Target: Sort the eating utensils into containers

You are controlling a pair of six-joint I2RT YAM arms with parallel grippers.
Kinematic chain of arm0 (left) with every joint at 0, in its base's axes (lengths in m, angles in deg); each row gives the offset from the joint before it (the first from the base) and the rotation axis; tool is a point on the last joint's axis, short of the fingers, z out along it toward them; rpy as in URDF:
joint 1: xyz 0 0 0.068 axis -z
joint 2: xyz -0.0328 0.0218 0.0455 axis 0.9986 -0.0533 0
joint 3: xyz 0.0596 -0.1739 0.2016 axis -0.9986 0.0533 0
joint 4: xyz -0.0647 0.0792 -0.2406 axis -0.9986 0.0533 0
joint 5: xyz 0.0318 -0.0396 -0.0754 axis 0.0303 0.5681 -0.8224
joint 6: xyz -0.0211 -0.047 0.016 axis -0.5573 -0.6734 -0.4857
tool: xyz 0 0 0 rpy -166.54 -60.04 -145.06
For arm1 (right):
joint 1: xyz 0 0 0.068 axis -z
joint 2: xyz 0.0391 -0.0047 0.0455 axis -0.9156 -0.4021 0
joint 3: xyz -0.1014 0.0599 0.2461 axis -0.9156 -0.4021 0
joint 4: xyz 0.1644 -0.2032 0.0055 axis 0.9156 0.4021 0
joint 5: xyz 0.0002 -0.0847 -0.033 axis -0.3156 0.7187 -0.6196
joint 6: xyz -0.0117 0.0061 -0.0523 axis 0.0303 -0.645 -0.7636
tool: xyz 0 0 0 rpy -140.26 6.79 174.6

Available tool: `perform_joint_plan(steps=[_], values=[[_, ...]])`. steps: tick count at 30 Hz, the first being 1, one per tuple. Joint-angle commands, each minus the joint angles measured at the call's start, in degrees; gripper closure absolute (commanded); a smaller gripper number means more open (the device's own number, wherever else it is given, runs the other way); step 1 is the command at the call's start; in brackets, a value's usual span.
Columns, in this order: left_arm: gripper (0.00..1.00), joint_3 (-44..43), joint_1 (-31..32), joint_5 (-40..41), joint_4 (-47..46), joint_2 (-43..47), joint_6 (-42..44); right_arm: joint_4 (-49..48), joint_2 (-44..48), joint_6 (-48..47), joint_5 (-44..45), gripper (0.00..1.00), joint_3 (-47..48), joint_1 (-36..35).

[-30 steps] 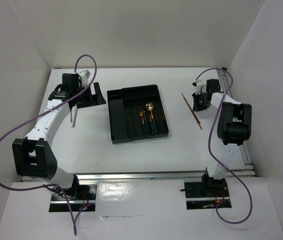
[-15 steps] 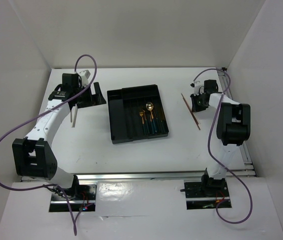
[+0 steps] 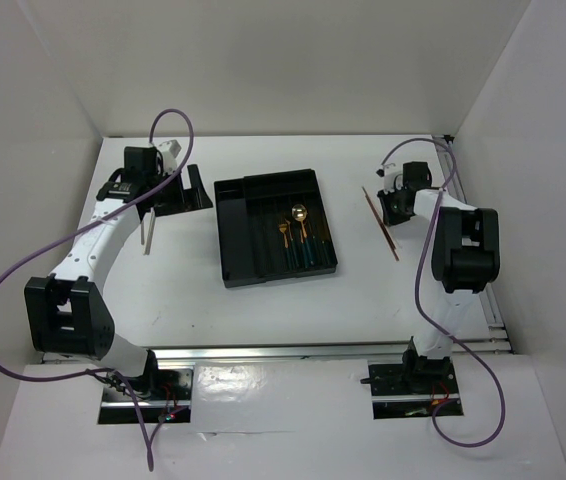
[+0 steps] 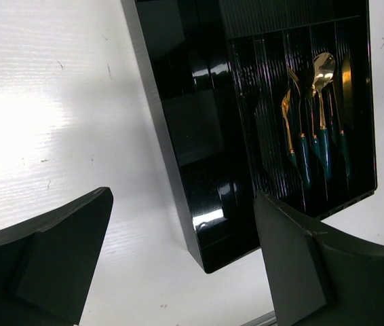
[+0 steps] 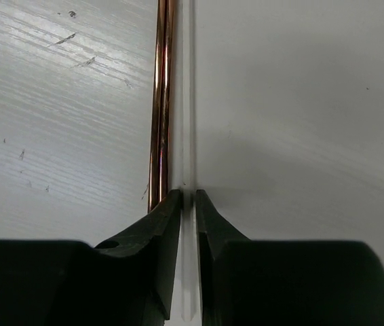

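The right gripper (image 5: 187,198) has its jaws a slit apart; whether they pinch the pale strip (image 5: 192,136) between them is unclear. The copper chopsticks (image 5: 161,102), cut off ahead, vanish behind one finger. The left gripper (image 4: 182,204) gapes wide and empty.

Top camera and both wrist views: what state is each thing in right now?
left gripper: open wide, empty.
right gripper: nearly closed, grip unclear.
copper chopsticks: side by side on table, just outside right gripper.
silver chopstick: flat on table, left of tray.
cutlery tray: flat on table, partly filled.
gold-headed utensils: lying in tray's right compartments.
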Motion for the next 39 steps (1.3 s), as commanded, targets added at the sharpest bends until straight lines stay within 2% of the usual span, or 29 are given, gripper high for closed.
perform_joint_plan(steps=[1,13,17,21,28,35,39], values=[[0.01,-0.7,-0.8,-1.8,-0.4,0.3,0.7,1.9,-4.2,-2.1,3.2,0.81,-1.3,-0.4],[0.0,-0.2,-1.3,-1.8,-0.4,0.9,1.2,5.4,-8.5,-2.7,2.2,1.0,1.2,-0.9],[0.0,-0.2,-1.8,-1.8,-0.4,0.9,1.2,6.2,-9.2,-2.1,1.1,1.0,1.8,-0.9],[0.0,0.4,-1.8,-1.8,-1.1,2.1,1.2,5.7,-4.3,-0.5,0.4,1.0,3.4,-0.9],[0.0,5.4,-1.8,-0.8,-4.4,5.2,-0.9,8.2,4.1,5.6,-1.7,1.0,12.0,-1.5],[0.0,7.7,-1.8,1.9,-5.8,7.9,-1.4,13.4,7.2,10.8,-3.6,1.0,20.1,-4.7],[0.0,9.0,-1.8,6.3,-7.0,9.5,-2.6,18.4,7.8,16.3,-9.0,1.0,22.6,-9.5]])
